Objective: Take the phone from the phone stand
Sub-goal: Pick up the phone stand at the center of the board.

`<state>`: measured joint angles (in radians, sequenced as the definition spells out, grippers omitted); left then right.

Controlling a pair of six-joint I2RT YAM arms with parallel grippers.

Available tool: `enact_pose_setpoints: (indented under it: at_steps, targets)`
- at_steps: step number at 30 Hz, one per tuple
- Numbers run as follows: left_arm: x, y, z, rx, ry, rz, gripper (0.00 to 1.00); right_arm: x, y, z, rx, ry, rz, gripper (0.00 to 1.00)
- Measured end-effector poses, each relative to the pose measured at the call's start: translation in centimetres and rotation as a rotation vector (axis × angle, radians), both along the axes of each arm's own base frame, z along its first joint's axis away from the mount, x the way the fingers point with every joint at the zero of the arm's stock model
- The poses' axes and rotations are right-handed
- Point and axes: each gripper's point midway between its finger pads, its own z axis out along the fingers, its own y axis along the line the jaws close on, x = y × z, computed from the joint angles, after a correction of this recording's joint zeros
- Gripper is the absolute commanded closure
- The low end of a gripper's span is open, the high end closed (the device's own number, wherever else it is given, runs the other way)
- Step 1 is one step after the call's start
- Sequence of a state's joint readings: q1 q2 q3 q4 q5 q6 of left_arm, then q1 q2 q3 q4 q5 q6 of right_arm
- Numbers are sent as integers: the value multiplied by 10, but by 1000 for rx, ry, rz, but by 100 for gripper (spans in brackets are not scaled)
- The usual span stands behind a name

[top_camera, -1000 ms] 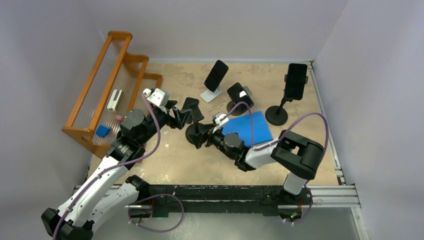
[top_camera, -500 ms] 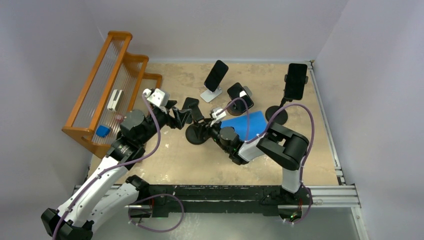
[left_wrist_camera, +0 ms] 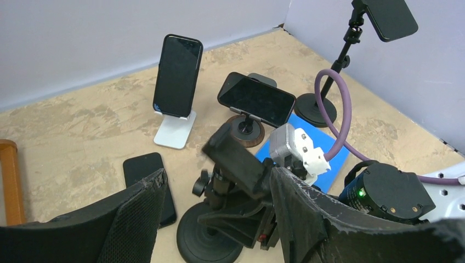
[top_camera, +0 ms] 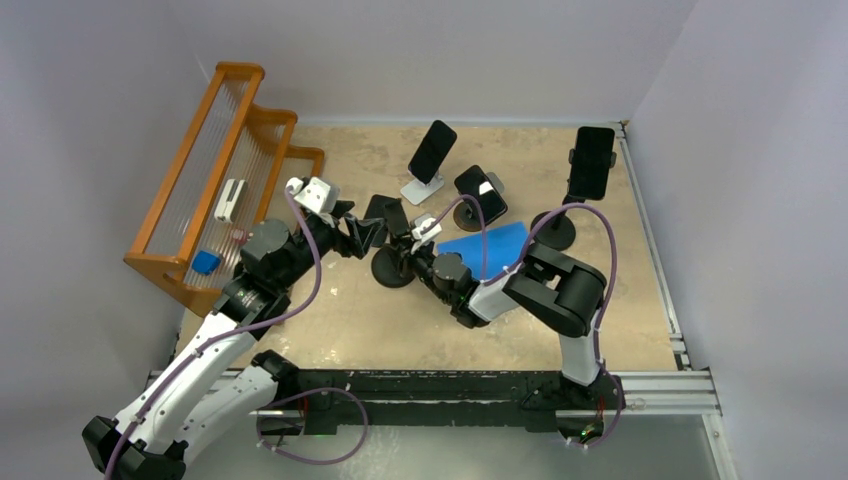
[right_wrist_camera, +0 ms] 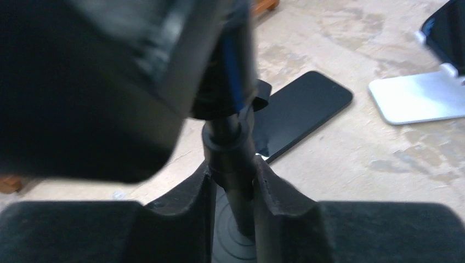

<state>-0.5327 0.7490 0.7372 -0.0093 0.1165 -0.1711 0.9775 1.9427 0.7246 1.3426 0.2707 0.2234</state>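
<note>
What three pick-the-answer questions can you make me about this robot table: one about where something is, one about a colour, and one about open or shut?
1. Where is the loose phone?
A) flat on the table beside the near black stand
B) standing in a cup
C) hanging on the wall

2. What colour is the flat mat?
A) red
B) blue
C) green

3. How is the left end effector?
A) shut on a phone
B) shut on a cable
C) open, gripping nothing

Answers:
1 A: the left wrist view shows the phone lying flat next to the stand's round base.
2 B: the mat is plainly blue in the top view.
3 C: its two fingers stand wide apart and press on nothing.
</note>
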Motion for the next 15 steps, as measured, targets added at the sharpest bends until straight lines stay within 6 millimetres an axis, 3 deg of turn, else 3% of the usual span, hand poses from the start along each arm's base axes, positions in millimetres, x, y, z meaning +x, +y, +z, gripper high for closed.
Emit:
enact_pose_setpoints:
  at_steps: [4,15]
  targets:
    - [0,0,0,0,0,-2,33,5,-6,4,-8,-34,-19,100]
    - [-1,1,-1,3,4,1,34,-9,-8,20,-42,-41,7,100]
